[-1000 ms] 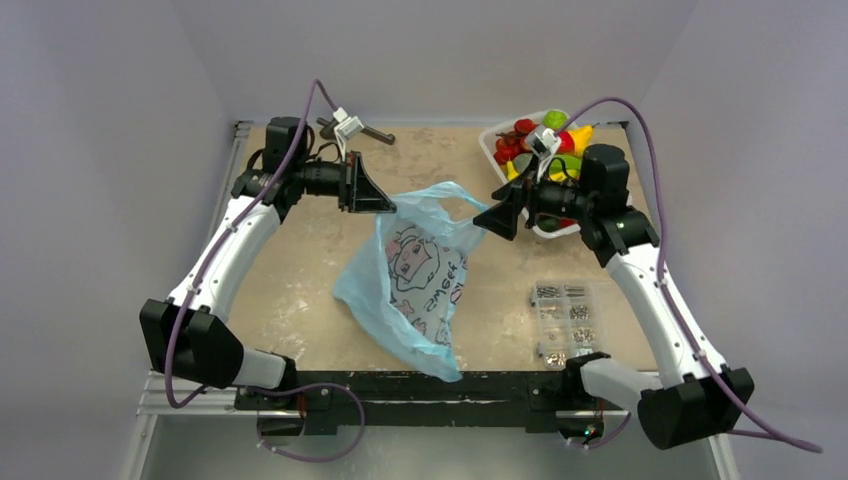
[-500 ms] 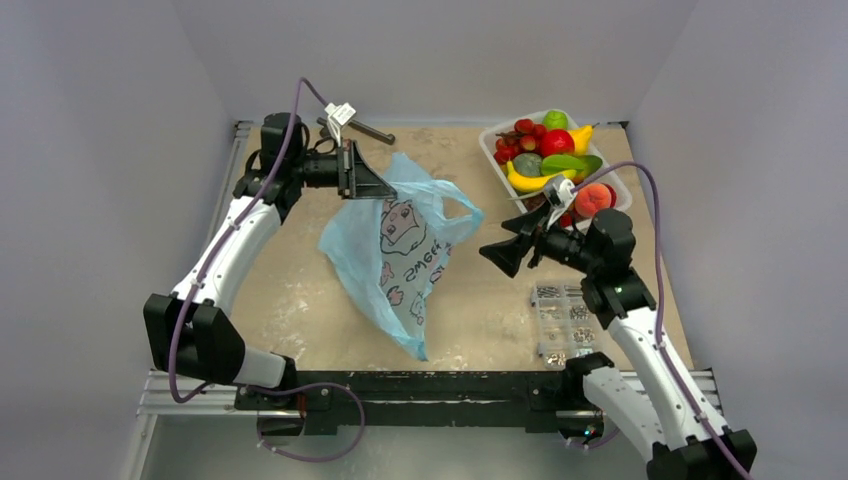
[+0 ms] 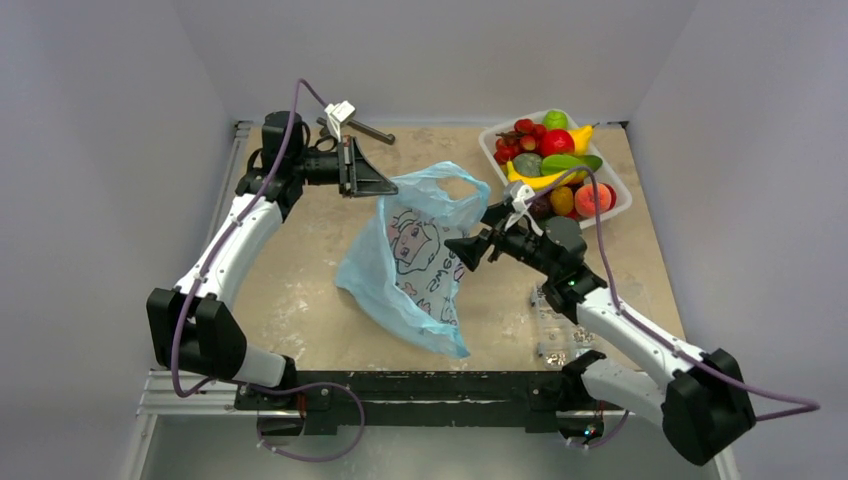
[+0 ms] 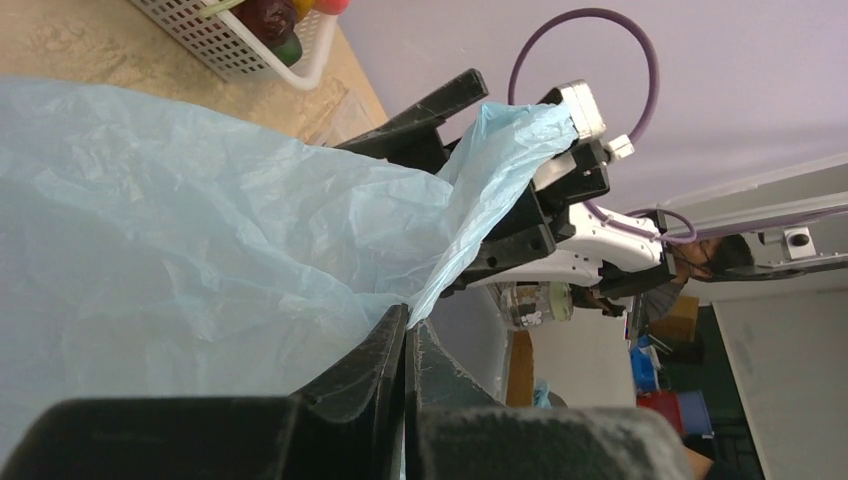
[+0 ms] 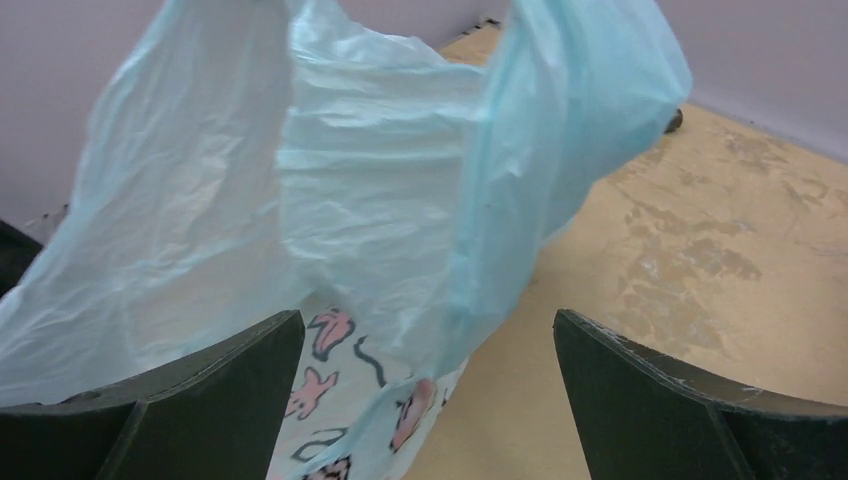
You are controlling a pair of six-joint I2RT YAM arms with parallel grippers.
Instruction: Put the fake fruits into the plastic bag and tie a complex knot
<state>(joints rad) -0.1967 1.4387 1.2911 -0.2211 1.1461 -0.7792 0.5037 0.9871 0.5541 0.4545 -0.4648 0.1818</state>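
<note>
The light-blue plastic bag [image 3: 410,262] hangs mid-table with its printed white patch facing up. My left gripper [image 3: 386,189] is shut on the bag's upper left rim, and in the left wrist view its fingers [image 4: 408,318] pinch the thin film [image 4: 180,220]. My right gripper [image 3: 462,250] stands open at the bag's right edge. In the right wrist view a handle loop [image 5: 520,160] droops between its spread fingers [image 5: 425,330] without being pinched. The fake fruits [image 3: 552,160], among them a banana, red pieces and a green piece, lie in the white basket [image 3: 620,188] at back right.
A clear box of metal screws [image 3: 562,322] sits at front right, partly under my right arm. A dark metal tool [image 3: 368,130] lies at the back edge behind the left gripper. Grey walls close in the table on three sides.
My right arm has swung away from the basket, leftward and nearer, to the bag's right edge, still open. The left gripper has kept its hold while the bag swayed and its mouth spread.
</note>
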